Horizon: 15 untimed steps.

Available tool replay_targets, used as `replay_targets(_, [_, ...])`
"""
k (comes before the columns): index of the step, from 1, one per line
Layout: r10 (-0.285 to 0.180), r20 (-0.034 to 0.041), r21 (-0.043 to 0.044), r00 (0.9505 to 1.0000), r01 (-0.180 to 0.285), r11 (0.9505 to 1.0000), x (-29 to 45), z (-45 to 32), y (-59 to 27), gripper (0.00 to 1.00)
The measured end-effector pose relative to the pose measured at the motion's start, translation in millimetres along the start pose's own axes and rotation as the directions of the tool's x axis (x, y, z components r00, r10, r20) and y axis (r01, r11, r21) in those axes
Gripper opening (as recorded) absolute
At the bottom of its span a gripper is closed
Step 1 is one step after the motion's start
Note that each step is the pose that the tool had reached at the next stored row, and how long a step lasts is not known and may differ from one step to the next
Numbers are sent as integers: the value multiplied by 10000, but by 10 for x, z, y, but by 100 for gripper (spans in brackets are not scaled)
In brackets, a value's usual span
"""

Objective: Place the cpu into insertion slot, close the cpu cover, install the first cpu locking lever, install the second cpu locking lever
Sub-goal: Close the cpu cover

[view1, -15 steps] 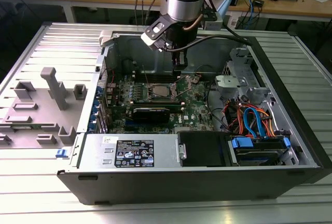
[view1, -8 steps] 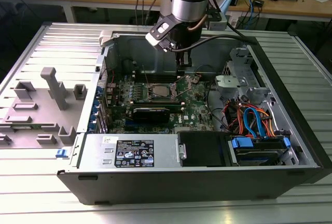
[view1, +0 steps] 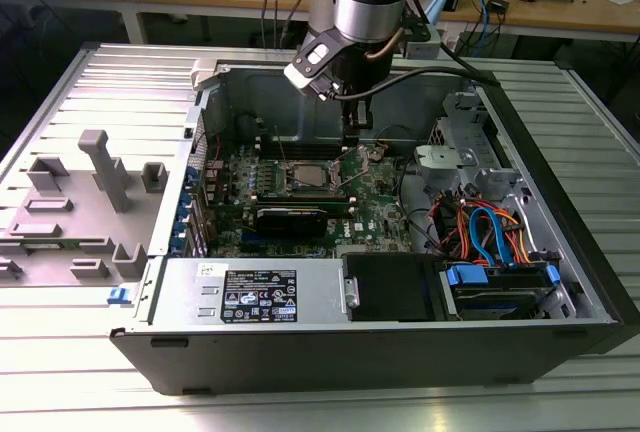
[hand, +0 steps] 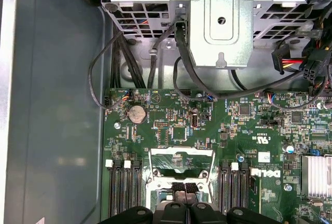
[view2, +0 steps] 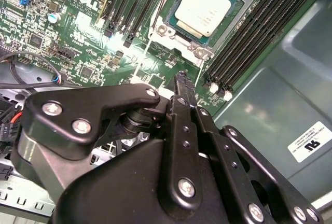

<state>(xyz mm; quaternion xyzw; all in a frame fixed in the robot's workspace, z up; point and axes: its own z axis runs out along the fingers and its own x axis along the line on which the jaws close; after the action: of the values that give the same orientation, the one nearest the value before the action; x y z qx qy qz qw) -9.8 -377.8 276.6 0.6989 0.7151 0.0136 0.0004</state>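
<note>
Second wrist view: cpu point(view2: 206, 6) sits in insertion slot point(view2: 182, 33), top exposed; gripper point(view2: 181, 78) jaws apparently together, empty; white label point(view2: 309, 144) on grey case wall point(view2: 270, 89).

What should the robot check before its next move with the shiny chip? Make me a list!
1. Chip in its socket: ok. The cpu lies flat in the insertion slot.
2. Cover down over the chip: not ok. The cpu cover is raised, off the chip.
3. Jaws free: ok. The gripper has its jaws shut, with nothing seen in them.
4. Gripper near the cover: ok. It is right beside it in the first wrist view.
5. Where the locking levers stand: cannot tell.
6. Cables away from the socket: ok.
</note>
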Motion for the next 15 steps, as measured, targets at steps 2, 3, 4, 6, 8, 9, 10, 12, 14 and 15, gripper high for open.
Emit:
replay_targets(2, [0, 0, 0, 10000, 0, 10000, 0, 0, 0, 11])
replay_targets(3, [0, 0, 0, 10000, 0, 10000, 0, 0, 0, 11])
replay_targets(4, [-3, -1, 0, 10000, 3, 10000, 0, 2, 6, 11])
replay_targets(6, [0, -2, 0, 10000, 0, 10000, 0, 9, 34, 11])
replay_targets(8, [0, -1, 3, 10000, 0, 10000, -2, 18, 89, 11])
replay_targets(9, [-1, 0, 4, 10000, 1, 10000, -2, 21, 110, 11])
replay_targets(10, [-1, 0, 3, 10000, 1, 10000, -3, 24, 131, 11])
replay_targets(12, [0, -1, 3, 10000, 0, 10000, -4, 39, 194, 11])
replay_targets(14, [-1, -1, 3, 10000, 1, 10000, -5, 50, 238, 11])
replay_targets(15, [1, 0, 3, 10000, -1, 10000, -6, 58, 274, 11])
